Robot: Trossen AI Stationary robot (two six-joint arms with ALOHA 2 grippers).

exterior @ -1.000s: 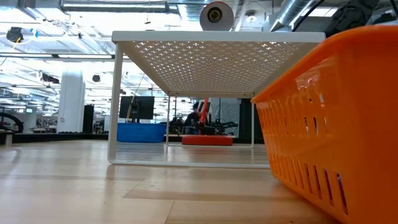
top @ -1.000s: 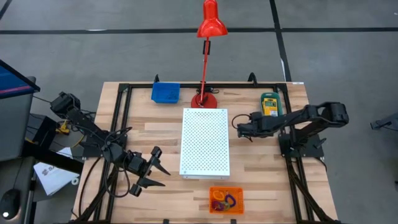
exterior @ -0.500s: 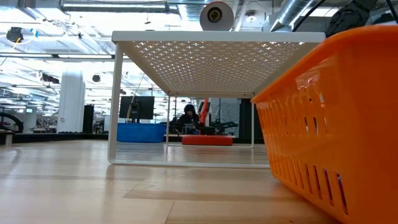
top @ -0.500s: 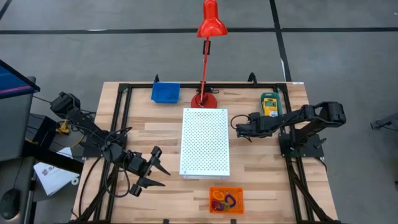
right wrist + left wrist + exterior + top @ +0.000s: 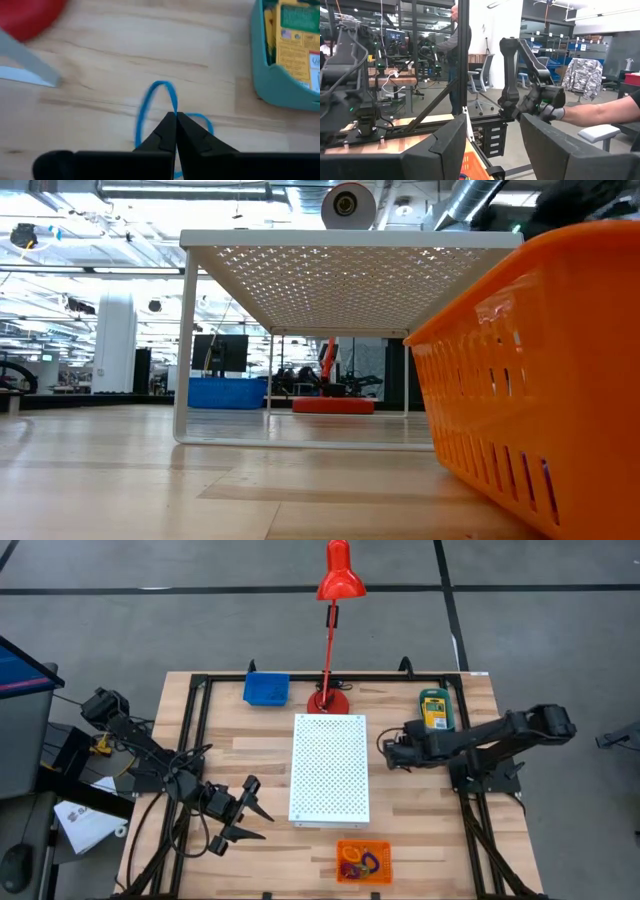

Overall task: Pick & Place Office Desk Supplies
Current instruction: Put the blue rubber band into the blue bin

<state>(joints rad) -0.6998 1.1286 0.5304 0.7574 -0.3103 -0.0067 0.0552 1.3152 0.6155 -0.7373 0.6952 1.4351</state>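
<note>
On the left, the left gripper (image 5: 243,812) is waiting near the front-left of the wooden table (image 5: 240,750), fingers partly open and holding nothing. It is probably staying clear of the work. The small blue plastic tray (image 5: 266,689) is sitting at the far edge, likely ready for more supplies. In the middle, the large white board with holes (image 5: 329,768) is standing on legs. Near the front, the small orange basket (image 5: 364,862) is holding coloured loops.

On the right, the right gripper (image 5: 175,118) is pinching tight on the thin blue loop (image 5: 155,107), above the wood beside the board, probably to lift it. Just beyond, the teal tray (image 5: 280,65) is holding a yellow-and-green crayon box (image 5: 295,35).

From above, the loop is too small to see. The orange basket is blocking much of the low view.
</note>
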